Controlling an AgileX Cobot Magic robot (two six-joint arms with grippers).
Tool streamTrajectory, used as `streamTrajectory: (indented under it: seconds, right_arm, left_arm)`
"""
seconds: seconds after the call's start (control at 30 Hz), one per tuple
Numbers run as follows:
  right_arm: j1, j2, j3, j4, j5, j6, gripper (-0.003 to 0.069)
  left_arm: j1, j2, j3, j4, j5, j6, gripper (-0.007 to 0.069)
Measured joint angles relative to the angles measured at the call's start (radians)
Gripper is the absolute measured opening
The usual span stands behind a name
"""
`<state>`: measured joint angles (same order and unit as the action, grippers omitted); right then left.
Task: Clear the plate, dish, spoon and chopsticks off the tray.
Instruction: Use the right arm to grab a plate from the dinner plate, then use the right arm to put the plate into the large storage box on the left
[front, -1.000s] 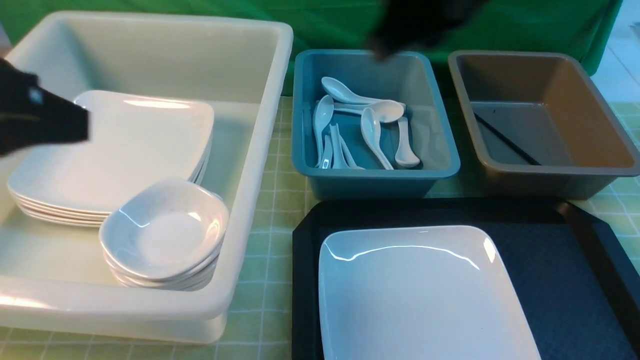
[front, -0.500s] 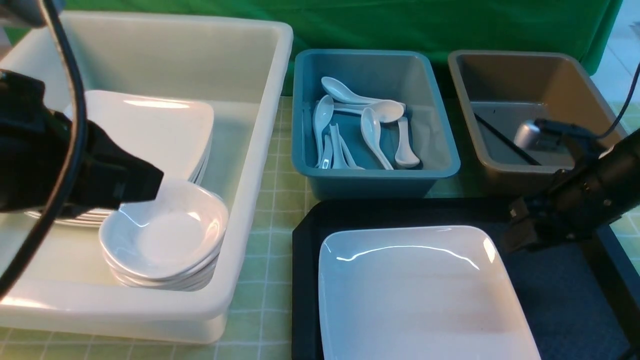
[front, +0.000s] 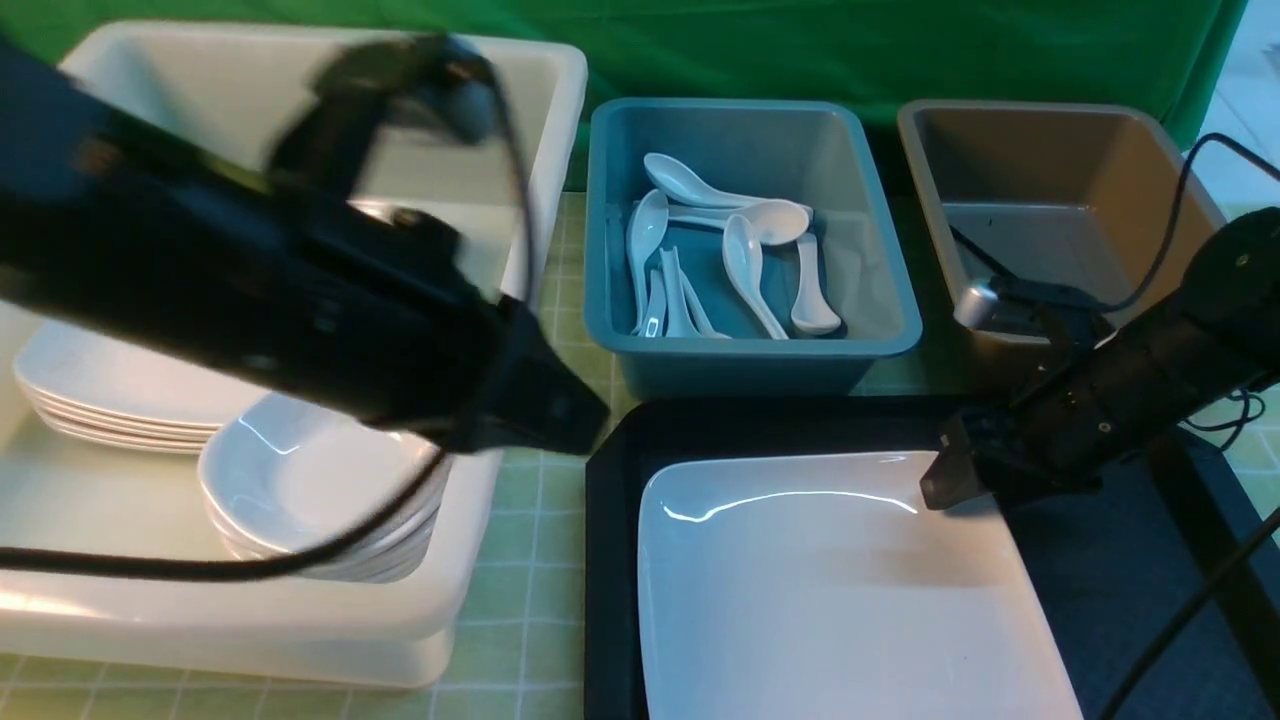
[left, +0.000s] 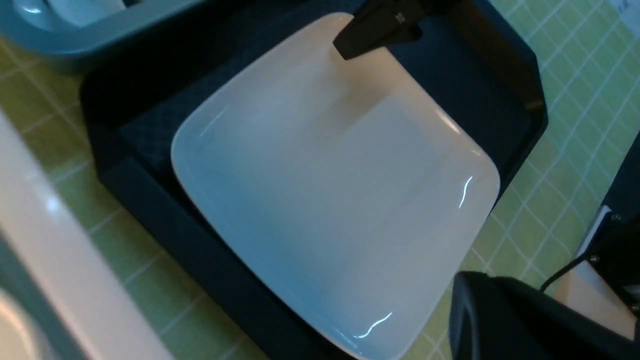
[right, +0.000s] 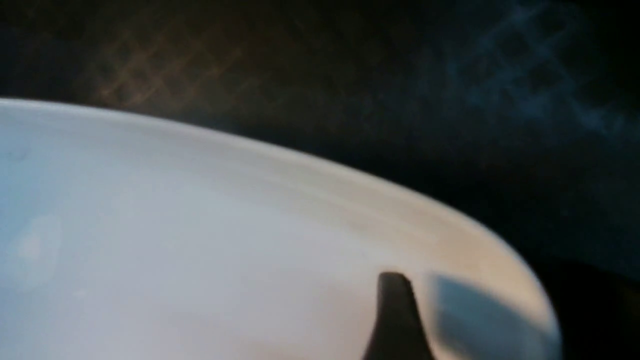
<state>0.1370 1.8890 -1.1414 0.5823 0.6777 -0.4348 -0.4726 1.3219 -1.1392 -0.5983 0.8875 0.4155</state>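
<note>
The large white plate (front: 840, 590) lies on the black tray (front: 1100, 560); it also shows in the left wrist view (left: 325, 200) and the right wrist view (right: 200, 240). My right gripper (front: 945, 485) is at the plate's far right corner, jaws apart, one finger (right: 395, 310) just over the plate's surface. My left gripper (front: 570, 415) is blurred, high by the tray's far left corner; only one finger (left: 500, 320) shows. Several white spoons (front: 745, 250) lie in the blue bin (front: 750, 355). A black chopstick (front: 970, 250) lies in the brown bin (front: 1060, 150).
A big white tub (front: 480, 560) on the left holds a stack of white plates (front: 100, 385) and a stack of small deep dishes (front: 300, 480). The left arm and its cable cross over the tub. A green checked cloth (front: 540, 500) covers the table.
The left arm has swung right across the tub to the tray's left corner. The right gripper has moved down onto the plate's far right corner.
</note>
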Motion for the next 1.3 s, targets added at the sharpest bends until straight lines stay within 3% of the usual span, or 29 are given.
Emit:
streamTrajectory:
  seconds: [0.1,0.17,0.27,0.5,0.63,0.9,1.07,1.3]
  right_arm:
    - [0.02,0.0,0.0,-0.001,-0.016,-0.004,0.0356]
    - [0.028,0.0,0.0,-0.009,-0.023,-0.031,0.0258]
    - [0.03,0.001,-0.001,-0.012,-0.008,-0.061,0.0182]
    - [0.024,-0.051,-0.002,-0.02,0.058,-0.079,0.0145]
    - [0.024,-0.17,-0.002,-0.021,0.097,-0.08,0.0079]
    - [0.024,-0.422,-0.004,-0.029,0.114,-0.049,0.0024]
    - [0.024,-0.488,-0.077,-0.056,0.149,-0.035,0.0025]
    - [0.033,-0.5,-0.281,-0.043,0.176,-0.002,0.0025]
  left_arm:
    - [-0.061,0.063,0.0,0.043,-0.057,-0.029,-0.0003]
    - [-0.079,0.094,0.0,0.056,-0.083,-0.042,-0.0003]
    - [-0.085,0.108,0.0,0.068,-0.093,-0.045,-0.0003]
    - [-0.085,0.074,0.0,0.19,-0.096,-0.13,-0.0003]
    - [-0.085,0.029,0.0,0.309,-0.094,-0.216,-0.0003]
    - [-0.079,-0.055,0.0,0.669,-0.062,-0.483,-0.0003]
    - [0.039,-0.06,0.0,0.715,-0.017,-0.541,-0.0003]
    - [0.309,-0.082,0.0,0.587,-0.031,-0.474,-0.0003]
